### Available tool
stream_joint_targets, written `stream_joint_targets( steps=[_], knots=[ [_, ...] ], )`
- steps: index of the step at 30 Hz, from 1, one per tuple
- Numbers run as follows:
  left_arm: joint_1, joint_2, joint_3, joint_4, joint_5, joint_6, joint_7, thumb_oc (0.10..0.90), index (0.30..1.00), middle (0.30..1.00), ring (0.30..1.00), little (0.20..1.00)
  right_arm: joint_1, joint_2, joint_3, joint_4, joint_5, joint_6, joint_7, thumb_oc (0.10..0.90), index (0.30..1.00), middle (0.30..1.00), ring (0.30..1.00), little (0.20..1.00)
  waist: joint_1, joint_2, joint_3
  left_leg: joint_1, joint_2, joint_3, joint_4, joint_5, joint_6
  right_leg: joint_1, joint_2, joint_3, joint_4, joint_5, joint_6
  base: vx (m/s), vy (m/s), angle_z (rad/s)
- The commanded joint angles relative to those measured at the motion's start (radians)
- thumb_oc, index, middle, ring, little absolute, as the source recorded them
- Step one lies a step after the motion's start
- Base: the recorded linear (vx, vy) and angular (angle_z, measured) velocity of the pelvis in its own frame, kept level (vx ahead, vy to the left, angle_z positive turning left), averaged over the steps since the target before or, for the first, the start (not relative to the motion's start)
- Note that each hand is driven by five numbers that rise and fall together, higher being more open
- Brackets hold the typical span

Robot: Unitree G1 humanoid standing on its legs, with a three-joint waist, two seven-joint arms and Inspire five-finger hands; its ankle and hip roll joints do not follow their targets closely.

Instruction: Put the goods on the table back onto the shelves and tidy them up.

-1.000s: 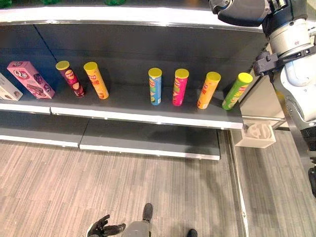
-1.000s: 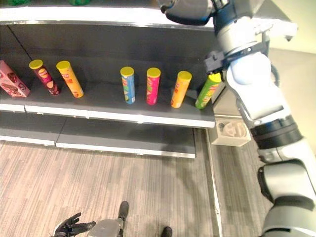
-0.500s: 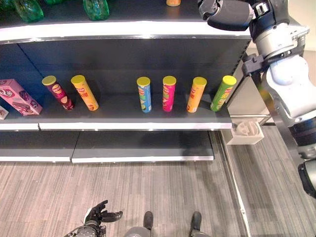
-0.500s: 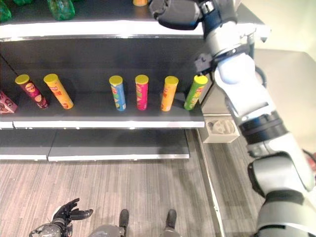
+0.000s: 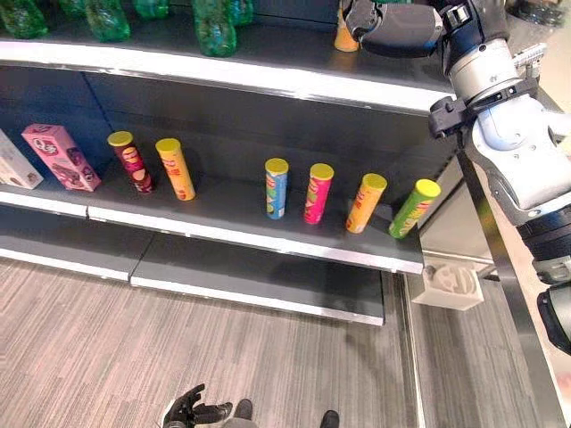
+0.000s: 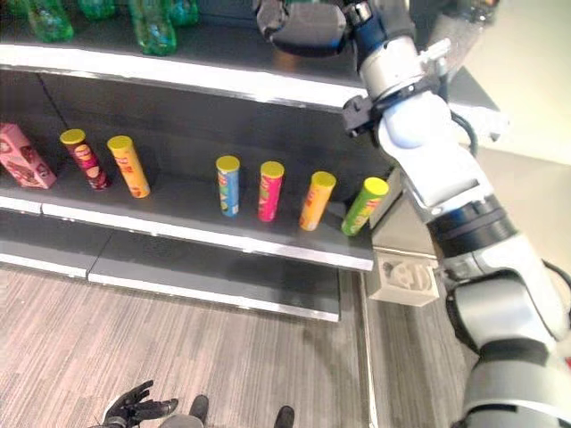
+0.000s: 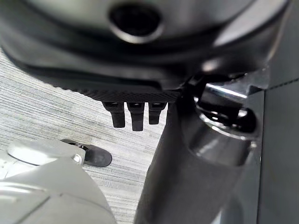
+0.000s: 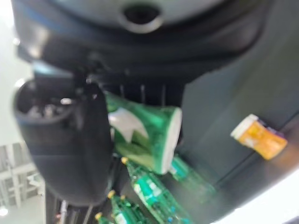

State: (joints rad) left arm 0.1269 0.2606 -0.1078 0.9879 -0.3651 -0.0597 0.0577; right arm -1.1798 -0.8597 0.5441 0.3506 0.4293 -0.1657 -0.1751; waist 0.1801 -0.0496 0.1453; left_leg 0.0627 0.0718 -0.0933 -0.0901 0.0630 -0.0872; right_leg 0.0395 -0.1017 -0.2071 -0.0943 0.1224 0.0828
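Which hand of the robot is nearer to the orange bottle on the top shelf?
Right. The right hand is up at the top shelf, beside the orange bottle; the left hand hangs low over the floor.

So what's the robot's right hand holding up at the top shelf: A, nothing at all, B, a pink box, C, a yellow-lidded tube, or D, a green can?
D: in the right wrist view the right hand has its thumb and fingers curled round a green can, with green bottles on the top shelf past it.
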Motion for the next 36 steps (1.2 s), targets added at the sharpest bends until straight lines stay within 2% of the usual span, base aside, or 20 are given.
stream_joint_targets(
  steps=[1, 9, 19, 31, 33, 36],
  knots=[
    [-0.046, 0.061, -0.047, 0.048, -0.027, -0.029, 0.025, 0.8, 0.9, 0.9, 0.9, 0.9, -0.218, 0.007, -0.001, 0.085, -0.006, -0.048, -0.039, 0.4, 0.3, 0.3, 0.3, 0.3, 0.035, -0.038, -0.054, 0.015, -0.035, -0.013, 0.003, -0.106, 0.001, 0.078, -0.067, -0.016, 0.007, -0.105, 0.099, 0.04, -0.021, 0.26],
    [-0.051, 0.064, -0.062, 0.08, -0.019, -0.028, 0.024, 0.8, 0.9, 0.9, 0.9, 0.9, -0.243, 0.047, 0.007, 0.214, -0.017, -0.032, -0.044, 0.4, 0.3, 0.3, 0.3, 0.3, 0.064, -0.024, -0.059, -0.007, -0.048, -0.045, 0.003, -0.096, -0.002, 0.089, -0.086, -0.07, 0.007, -0.106, 0.107, 0.02, -0.008, 0.18],
    [-0.06, 0.07, -0.083, 0.079, -0.023, -0.031, 0.022, 0.8, 0.9, 0.9, 0.9, 0.9, -0.281, 0.02, 0.006, 0.389, 0.013, -0.013, -0.055, 0.4, 0.3, 0.3, 0.3, 0.3, 0.087, -0.015, -0.058, -0.053, -0.064, -0.085, 0.003, -0.078, -0.012, 0.086, -0.101, -0.133, 0.007, -0.103, 0.116, 0.0, -0.008, 0.23],
    [-0.067, 0.081, -0.103, 0.079, -0.026, -0.032, 0.027, 0.8, 0.9, 0.9, 0.9, 0.9, -0.354, -0.08, 0.022, 0.587, 0.069, -0.002, -0.077, 0.4, 0.3, 0.3, 0.3, 0.3, 0.1, -0.015, -0.053, -0.088, -0.071, -0.143, 0.003, -0.061, -0.03, 0.102, -0.102, -0.208, 0.007, -0.115, 0.115, 0.01, -0.037, 0.24],
    [-0.058, 0.081, -0.108, 0.083, -0.021, -0.031, 0.028, 0.8, 0.9, 0.9, 0.9, 0.9, -0.36, -0.08, 0.027, 0.602, 0.093, -0.003, -0.077, 0.4, 0.3, 0.3, 0.3, 0.3, 0.095, -0.015, -0.051, -0.091, -0.068, -0.146, 0.003, -0.059, -0.033, 0.103, -0.098, -0.211, 0.007, -0.119, 0.114, 0.0, -0.043, 0.17],
    [-0.05, 0.082, -0.106, 0.077, -0.025, -0.024, 0.029, 0.8, 0.9, 0.9, 0.9, 0.9, -0.335, -0.038, 0.001, 0.612, 0.137, -0.007, -0.071, 0.4, 0.3, 0.3, 0.3, 0.3, 0.092, -0.016, -0.049, -0.083, -0.062, -0.138, 0.003, -0.063, -0.032, 0.106, -0.092, -0.206, 0.007, -0.124, 0.11, 0.0, -0.015, -0.01]
  ],
)
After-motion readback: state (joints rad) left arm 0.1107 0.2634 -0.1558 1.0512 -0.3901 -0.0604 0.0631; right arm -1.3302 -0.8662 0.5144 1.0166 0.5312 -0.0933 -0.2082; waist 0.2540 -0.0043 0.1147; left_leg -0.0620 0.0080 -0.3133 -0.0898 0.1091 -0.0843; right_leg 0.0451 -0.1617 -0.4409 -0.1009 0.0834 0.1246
